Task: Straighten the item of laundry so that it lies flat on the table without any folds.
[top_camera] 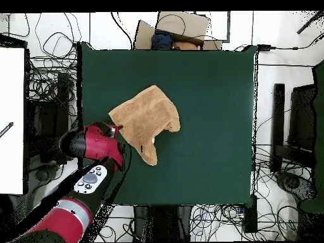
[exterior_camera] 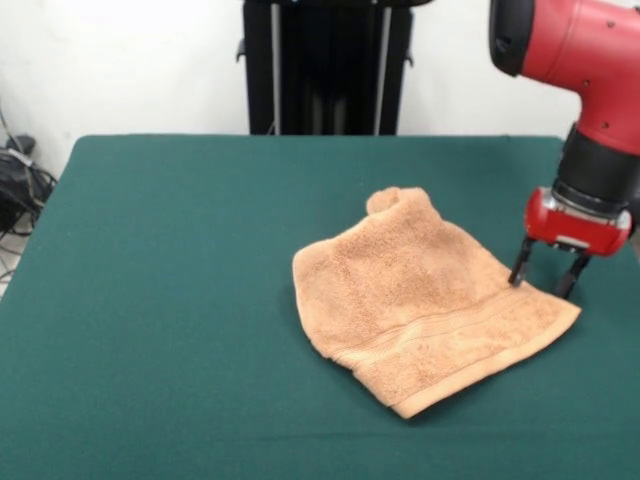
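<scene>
The peach-orange towel (exterior_camera: 415, 300) lies on the dark green table (exterior_camera: 170, 300), right of the middle. It is mostly spread out, with its far corner bunched into a raised fold and a woven border band along the near edge. A small white tag shows at its edge in the overhead view. My gripper (exterior_camera: 545, 278) hangs open just above the towel's right corner, one fingertip at the towel's edge, holding nothing. In the overhead view the towel (top_camera: 147, 116) lies on the left half of the table (top_camera: 209, 95), with the gripper (top_camera: 116, 130) at its left corner.
The robot's black pedestal (exterior_camera: 325, 65) stands behind the table's far edge. Cables (exterior_camera: 20, 185) lie on the floor off the left side. A cardboard box (top_camera: 174, 28) sits beyond the table's top edge in the overhead view.
</scene>
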{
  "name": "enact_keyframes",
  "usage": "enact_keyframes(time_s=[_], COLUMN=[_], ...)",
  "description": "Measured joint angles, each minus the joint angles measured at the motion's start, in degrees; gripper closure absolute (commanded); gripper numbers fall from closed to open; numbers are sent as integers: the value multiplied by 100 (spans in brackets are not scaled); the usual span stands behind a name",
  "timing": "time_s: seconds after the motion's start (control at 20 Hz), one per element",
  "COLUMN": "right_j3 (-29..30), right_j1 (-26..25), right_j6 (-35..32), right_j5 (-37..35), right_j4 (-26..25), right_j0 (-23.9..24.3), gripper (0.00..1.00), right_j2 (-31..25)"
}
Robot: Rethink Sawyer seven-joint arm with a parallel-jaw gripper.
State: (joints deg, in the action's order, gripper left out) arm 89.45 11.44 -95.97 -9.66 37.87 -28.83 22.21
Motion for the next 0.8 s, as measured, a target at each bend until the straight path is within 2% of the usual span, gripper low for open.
enact_keyframes(time_s=[0.2, 0.8], right_j3=[-230, -518], right_j1=[-200, -375], right_j6=[0, 0], right_j5=[-204, -587], right_j4=[-1, -2], right_j0=[-208, -279], gripper=[0, 0], right_j2=[304, 543])
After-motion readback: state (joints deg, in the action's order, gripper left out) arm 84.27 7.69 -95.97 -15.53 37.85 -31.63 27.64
